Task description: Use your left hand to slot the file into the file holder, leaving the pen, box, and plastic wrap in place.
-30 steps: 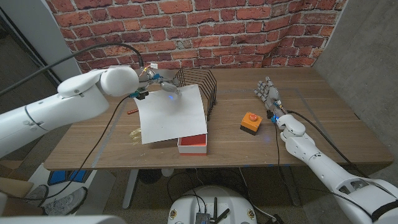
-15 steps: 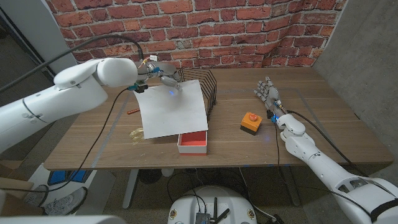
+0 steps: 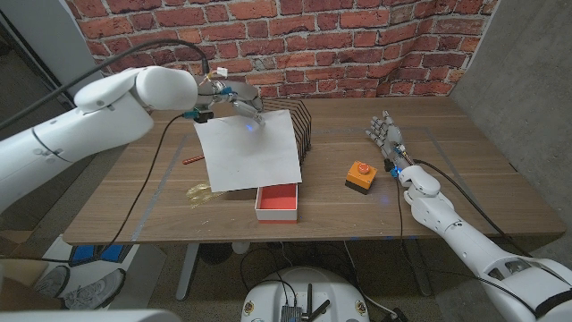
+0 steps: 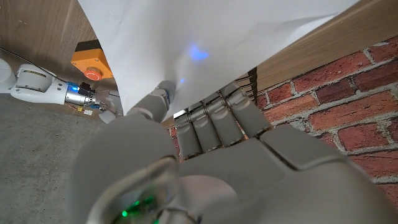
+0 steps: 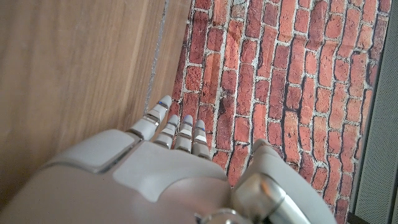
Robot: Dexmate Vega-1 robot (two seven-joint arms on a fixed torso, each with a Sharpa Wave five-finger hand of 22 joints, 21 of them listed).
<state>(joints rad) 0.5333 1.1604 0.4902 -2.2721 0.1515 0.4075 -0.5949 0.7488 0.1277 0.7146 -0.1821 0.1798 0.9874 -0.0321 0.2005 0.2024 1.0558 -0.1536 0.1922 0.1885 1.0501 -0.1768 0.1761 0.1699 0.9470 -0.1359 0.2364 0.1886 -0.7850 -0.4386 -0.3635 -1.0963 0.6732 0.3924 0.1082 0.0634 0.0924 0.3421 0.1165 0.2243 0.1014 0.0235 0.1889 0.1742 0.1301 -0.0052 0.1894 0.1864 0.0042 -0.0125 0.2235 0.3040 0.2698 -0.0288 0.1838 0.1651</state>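
Both left hand (image 3: pixel 234 101) and file (image 3: pixel 248 153) have risen toward file holder (image 3: pixel 302 125)

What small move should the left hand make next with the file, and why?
Probably carry the file a little further toward the holder and tip it more upright. The left hand grips its far edge beside the holder, but the sheet slopes down over the box and sits in no slot yet.

White rounded arm shells, grey-silver hands (image 3: pixel 386 134) (black cables trailing).
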